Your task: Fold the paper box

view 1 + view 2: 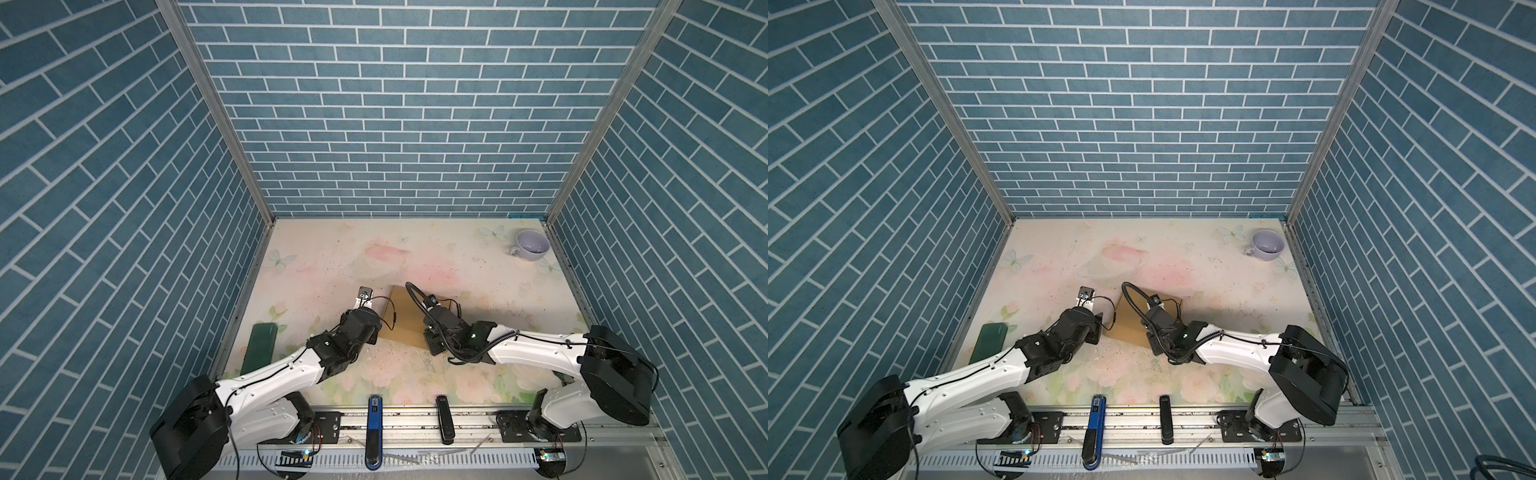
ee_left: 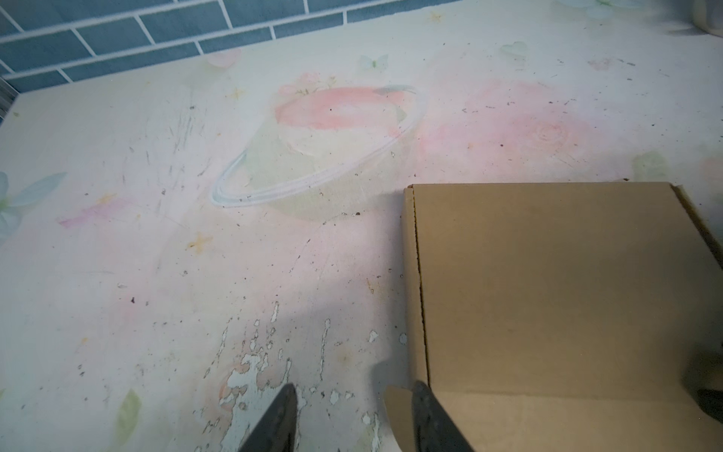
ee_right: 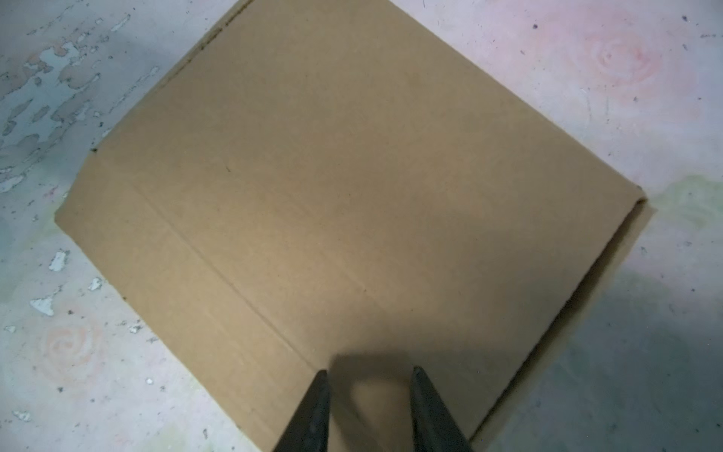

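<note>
Three blue brick-patterned walls box in one floral table, and two arms are in play, the left arm and the right arm, both reaching in toward the middle. Between them sits one paper box, plain brown, lid panel lying flat on top, turned at an angle to the table edges and a little nearer the front than the back. It shows in both top views. From the left wrist camera the box fills one side of the picture, and the left gripper stands at its near corner with its two fingers clearly apart. One loose tab of cardboard pokes into that gap, right beside one finger, with nothing clamped. Over to the right wrist camera: the right gripper is above the box's top panel near one edge, jaws parted to a moderate gap and gripping nothing; whether the tips touch the card cannot be told. Off at the left edge lies one flat green case, well apart. One lilac cup stands in the far right corner. On the front rail, one blue-handled tool and one black tool.
</note>
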Motion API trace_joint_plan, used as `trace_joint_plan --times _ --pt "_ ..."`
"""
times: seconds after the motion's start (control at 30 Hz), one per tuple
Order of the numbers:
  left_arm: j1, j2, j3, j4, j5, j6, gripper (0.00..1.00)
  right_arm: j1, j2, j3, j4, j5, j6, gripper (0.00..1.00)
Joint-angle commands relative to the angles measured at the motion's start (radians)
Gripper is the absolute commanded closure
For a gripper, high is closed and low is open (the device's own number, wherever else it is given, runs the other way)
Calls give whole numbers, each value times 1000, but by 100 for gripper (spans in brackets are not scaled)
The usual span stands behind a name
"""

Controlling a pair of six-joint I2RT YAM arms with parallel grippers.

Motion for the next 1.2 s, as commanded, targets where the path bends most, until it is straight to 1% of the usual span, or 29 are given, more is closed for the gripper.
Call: trace_joint_plan --times 0.0,0.23,0.37,0.6,0.87,1.03,1.17 --pt "54 48 35 63 117 42 51 -9 -9 -22 -22 8 36 66" --pt "137 172 76 129 256 63 51 -14 -126 -2 -83 47 36 65" --pt "145 209 96 169 308 75 49 -26 -188 -5 -103 51 44 65" --pt "146 281 125 197 382 86 50 -62 -214 -50 -108 52 69 65" --pt "147 350 113 218 400 79 54 -104 -257 -108 -78 24 106 64" --pt "146 367 94 228 389 75 55 -131 -296 -138 -59 -5 136 62" --pt "147 378 81 234 381 77 57 -151 -296 -146 -49 -28 155 61"
